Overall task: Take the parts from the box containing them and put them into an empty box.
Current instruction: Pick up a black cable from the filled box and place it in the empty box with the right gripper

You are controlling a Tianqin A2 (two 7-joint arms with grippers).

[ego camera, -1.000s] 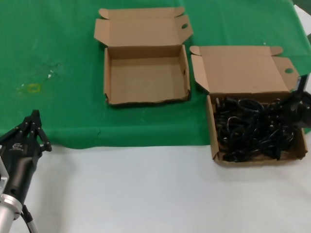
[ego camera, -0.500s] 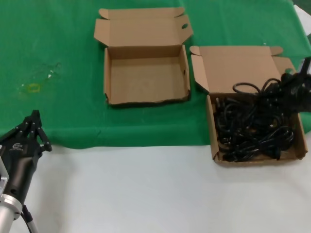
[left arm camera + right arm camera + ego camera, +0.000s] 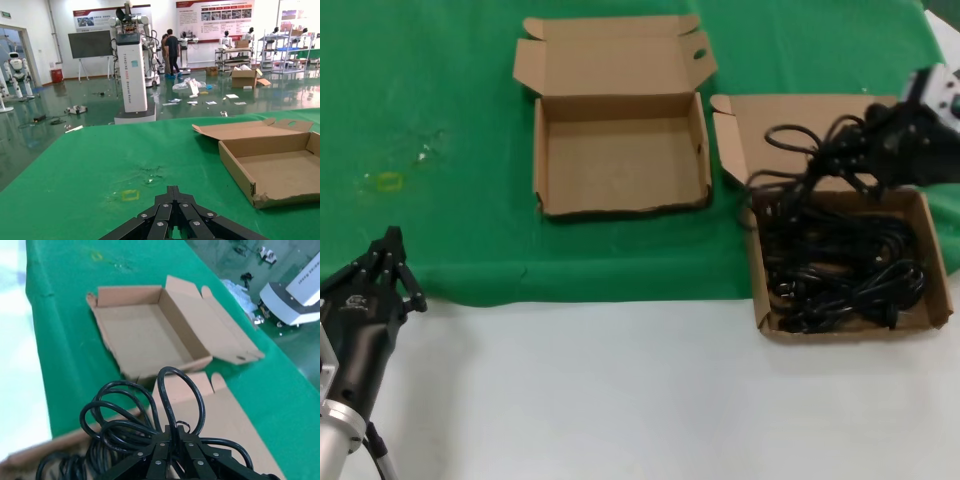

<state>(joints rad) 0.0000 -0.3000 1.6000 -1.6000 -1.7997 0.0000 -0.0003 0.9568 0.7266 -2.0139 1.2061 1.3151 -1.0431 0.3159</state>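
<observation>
The box containing the parts [image 3: 940, 275] sits at the right, a tall lid panel [image 3: 810, 120] behind it, full of black power cords [image 3: 840, 270]. My right gripper [image 3: 850, 140] is shut on one looped cord bundle [image 3: 795, 165] and holds it above the box's far side, loops dangling; the wrist view shows the jaws pinched on the cord [image 3: 172, 405]. The empty box [image 3: 620, 160] lies left of it on the green cloth and also shows in the right wrist view [image 3: 145, 335]. My left gripper [image 3: 390, 245] is shut and parked at the near left.
A green cloth [image 3: 440, 100] covers the far half of the table; the near half is white [image 3: 620, 400]. A small yellow mark [image 3: 388, 181] and scuffs lie on the cloth at left. The empty box's corner [image 3: 270, 170] shows in the left wrist view.
My right gripper has risen out of the full box and moved left and back, pulling one cord bundle up with it. The left arm has not moved.
</observation>
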